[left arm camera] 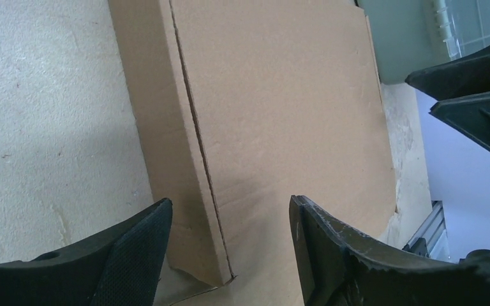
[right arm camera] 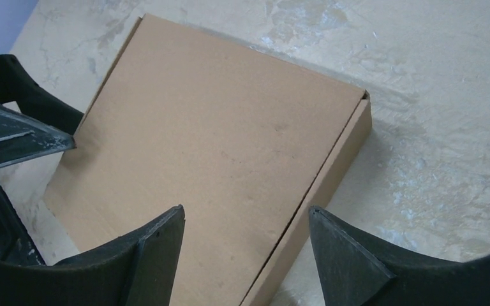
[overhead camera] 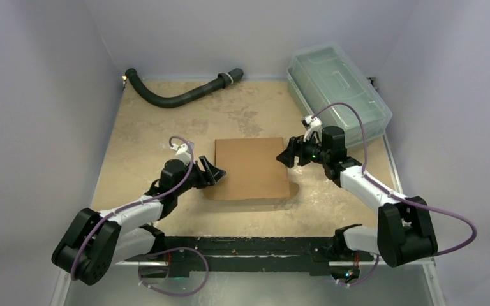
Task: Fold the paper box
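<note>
The paper box [overhead camera: 252,167] is plain brown cardboard, lying flat and closed with its lid down in the middle of the table. It also shows in the left wrist view [left arm camera: 274,121] and the right wrist view [right arm camera: 217,153]. My left gripper [overhead camera: 215,172] is open at the box's left edge, jaws straddling the side wall seam, holding nothing. It shows in its own view [left arm camera: 230,245]. My right gripper [overhead camera: 288,153] is open at the box's right edge, over the upper right part, holding nothing. It shows in its own view [right arm camera: 245,245].
A clear greenish plastic lidded bin [overhead camera: 337,91] stands at the back right, close behind the right arm. A black corrugated hose [overhead camera: 178,95] lies along the back wall. Grey walls close in the left, back and right sides.
</note>
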